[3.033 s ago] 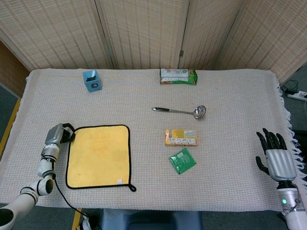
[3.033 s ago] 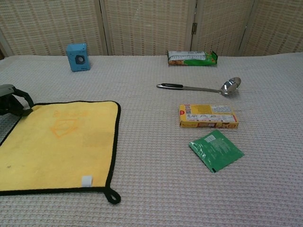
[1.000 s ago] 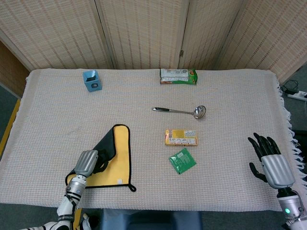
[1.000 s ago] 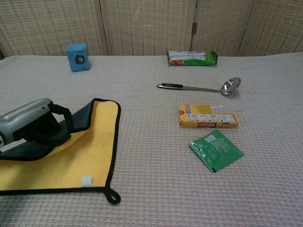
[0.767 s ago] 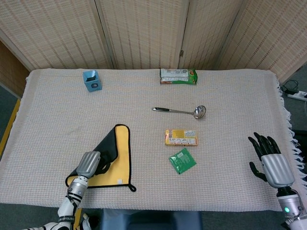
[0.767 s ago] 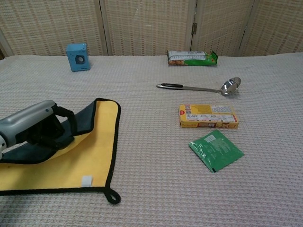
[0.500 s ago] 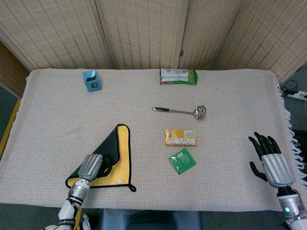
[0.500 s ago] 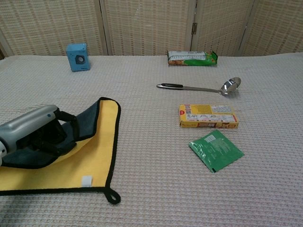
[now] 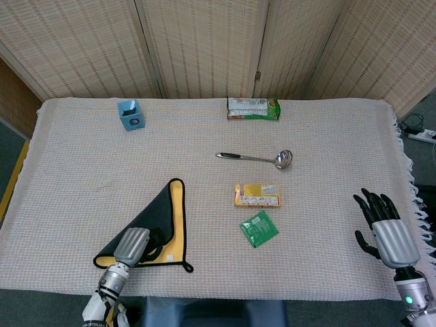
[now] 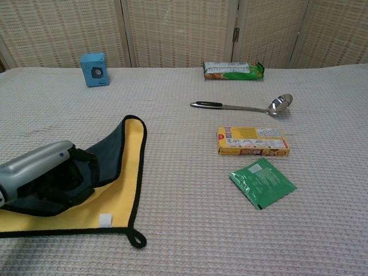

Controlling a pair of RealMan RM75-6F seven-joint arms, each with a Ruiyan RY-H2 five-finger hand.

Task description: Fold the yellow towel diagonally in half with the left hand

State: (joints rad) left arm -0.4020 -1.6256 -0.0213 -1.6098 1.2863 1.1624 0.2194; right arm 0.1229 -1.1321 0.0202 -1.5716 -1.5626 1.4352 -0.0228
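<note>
worktop [image 9: 327, 136]: beige woven cloth, wicker screens behind | left hand [image 9: 131, 245]: fingers [image 10: 69, 184] pinching yellow towel [image 9: 176, 221] corner, dark underside folded over diagonally, near front-left edge | mid: ladle [image 9: 255, 158], yellow box [image 9: 257, 195], green packet [image 9: 259, 228] | right hand [image 9: 386, 228]: fingers spread, holding nothing, front-right

Ladle [image 9: 257, 159]; yellow box [image 9: 257, 195]; green sachet [image 9: 259, 228]

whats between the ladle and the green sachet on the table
The yellow box lies between the ladle and the green sachet, apart from both. The head view shows it plainly.
</note>
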